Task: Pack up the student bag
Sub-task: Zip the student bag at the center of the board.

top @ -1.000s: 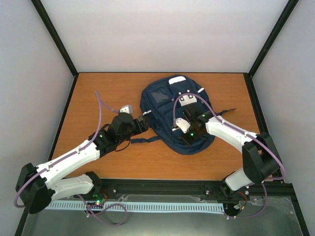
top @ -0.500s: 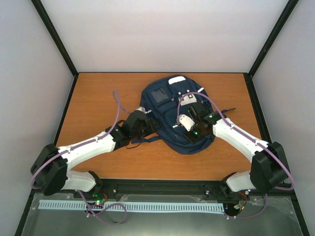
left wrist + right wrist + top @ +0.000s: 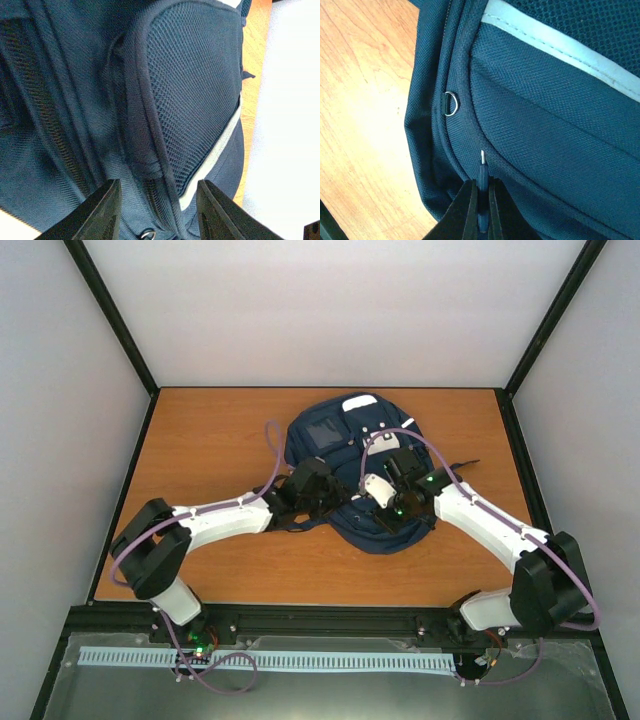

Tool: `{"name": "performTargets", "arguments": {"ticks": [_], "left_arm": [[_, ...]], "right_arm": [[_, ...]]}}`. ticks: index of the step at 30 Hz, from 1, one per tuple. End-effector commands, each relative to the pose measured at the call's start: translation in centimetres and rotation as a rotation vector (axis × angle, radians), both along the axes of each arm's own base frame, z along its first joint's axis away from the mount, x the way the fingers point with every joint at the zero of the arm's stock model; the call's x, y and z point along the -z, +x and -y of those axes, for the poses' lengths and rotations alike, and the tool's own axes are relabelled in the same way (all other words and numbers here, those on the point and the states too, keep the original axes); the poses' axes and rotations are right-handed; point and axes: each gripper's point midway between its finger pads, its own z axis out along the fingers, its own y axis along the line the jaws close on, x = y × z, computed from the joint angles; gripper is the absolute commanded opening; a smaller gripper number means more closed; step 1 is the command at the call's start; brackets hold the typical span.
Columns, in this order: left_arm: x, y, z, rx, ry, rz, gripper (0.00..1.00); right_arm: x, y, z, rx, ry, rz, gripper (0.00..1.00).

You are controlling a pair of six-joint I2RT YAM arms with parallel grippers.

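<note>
Black right gripper (image 3: 481,189) clenched on small dark zipper pull (image 3: 482,171), likely to unzip | left gripper (image 3: 157,194) jaws apart over seam (image 3: 150,145) by mesh pocket (image 3: 195,90), probably to brace | navy-blue fabric backpack (image 3: 325,440) flat, centre-far on orange wooden table (image 3: 210,430)

Fixed high above and behind the arm bases; looked down on the whole desk (image 3: 200,440), far edge at top. Rode the left wrist; pressed close past the left hand (image 3: 157,200) onto the student bag (image 3: 190,90), mesh filling the view. Rode the right wrist, equally near; faced along the right hand (image 3: 481,195) at the zip pull (image 3: 482,165), bare desk alongside. Shared the bag across all three.
</note>
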Motion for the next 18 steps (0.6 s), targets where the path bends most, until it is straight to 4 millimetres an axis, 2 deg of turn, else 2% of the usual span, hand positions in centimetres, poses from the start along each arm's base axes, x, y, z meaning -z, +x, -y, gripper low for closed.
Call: {"name": "performTargets", "arguments": {"ticks": [1,6,9,14,18], "left_arm": [[-1.7,0.3,3.2,0.040,-0.095,-0.015,0.44],[-0.6,0.0,4.5,0.078,-0.094,-0.052,0.38],[0.1,0.0,4.6,0.079,-0.087,-0.071,0.30],[0.8,-0.1,3.5,0.051,-0.036,-0.076,0.05],[0.8,-0.1,1.7,0.032,0.025,-0.066,0.01]], "right_arm": [[-0.8,0.0,-0.3,-0.018,0.042,0.029,0.03],[-0.5,-0.1,-0.3,-0.021,0.041,0.022,0.03],[-0.2,-0.2,-0.3,-0.023,0.038,0.015,0.03],[0.2,-0.9,-0.2,-0.052,0.038,-0.009,0.03],[-0.3,-0.4,0.3,-0.037,0.031,0.019,0.03]]}}
